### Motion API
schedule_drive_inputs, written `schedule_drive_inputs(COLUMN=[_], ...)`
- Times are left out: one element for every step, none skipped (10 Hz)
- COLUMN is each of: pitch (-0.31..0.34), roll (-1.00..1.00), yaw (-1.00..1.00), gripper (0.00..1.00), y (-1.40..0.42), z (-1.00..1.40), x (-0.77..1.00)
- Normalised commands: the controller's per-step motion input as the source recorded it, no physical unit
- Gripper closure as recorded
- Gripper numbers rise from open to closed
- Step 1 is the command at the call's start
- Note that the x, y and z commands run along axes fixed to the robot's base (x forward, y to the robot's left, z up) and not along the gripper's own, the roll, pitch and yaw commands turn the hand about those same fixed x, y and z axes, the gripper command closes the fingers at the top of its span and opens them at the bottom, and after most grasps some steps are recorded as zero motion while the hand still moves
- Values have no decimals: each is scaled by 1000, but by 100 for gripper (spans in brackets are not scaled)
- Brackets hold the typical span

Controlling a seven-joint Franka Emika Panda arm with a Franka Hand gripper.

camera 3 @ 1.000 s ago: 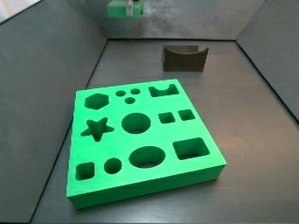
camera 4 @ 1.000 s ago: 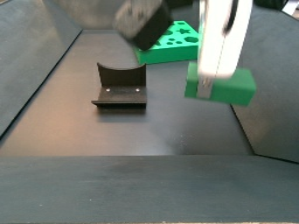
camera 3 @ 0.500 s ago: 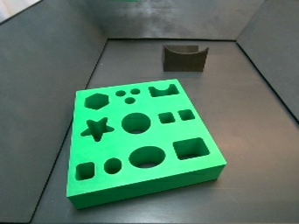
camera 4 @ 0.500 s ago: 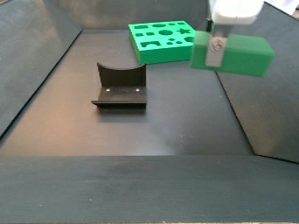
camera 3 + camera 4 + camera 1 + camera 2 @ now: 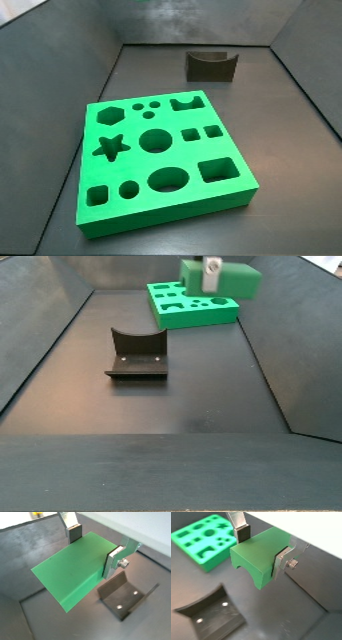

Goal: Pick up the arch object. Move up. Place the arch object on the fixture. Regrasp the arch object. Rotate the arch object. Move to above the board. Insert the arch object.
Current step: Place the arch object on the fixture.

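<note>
Wrist view: gripper point(image 5: 93, 547) is clamping the arch object point(image 5: 77, 569) between its two silver fingers point(image 5: 113, 561), pads pressing on opposite sides. Block is hanging clear above the dark floor. Fixture point(image 5: 125, 595) is sitting on the floor below, just beside the block's edge.

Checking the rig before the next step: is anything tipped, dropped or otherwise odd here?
Nothing stands out. The gripper holds the small green arch block in the air, the dark U-topped fixture stands upright on the floor, and the large green board with cut-outs lies flat.
</note>
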Motion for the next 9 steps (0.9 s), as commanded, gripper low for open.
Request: schedule_drive_inputs(pitch=[7, 15, 22, 29, 35, 45, 52, 62, 70], roll=[47, 50, 52, 54, 57, 63, 67, 72, 77], yaw=[1000, 1000, 1000, 1000, 1000, 1000, 1000, 1000, 1000], gripper=[100, 100, 100, 100, 100, 100, 100, 100, 100], y=[-521, -438, -372, -314, -263, -197, -152, -117, -93], z=[171, 147, 124, 100, 83, 60, 48, 33, 25], x=[1000, 1000, 1000, 1000, 1000, 1000, 1000, 1000, 1000])
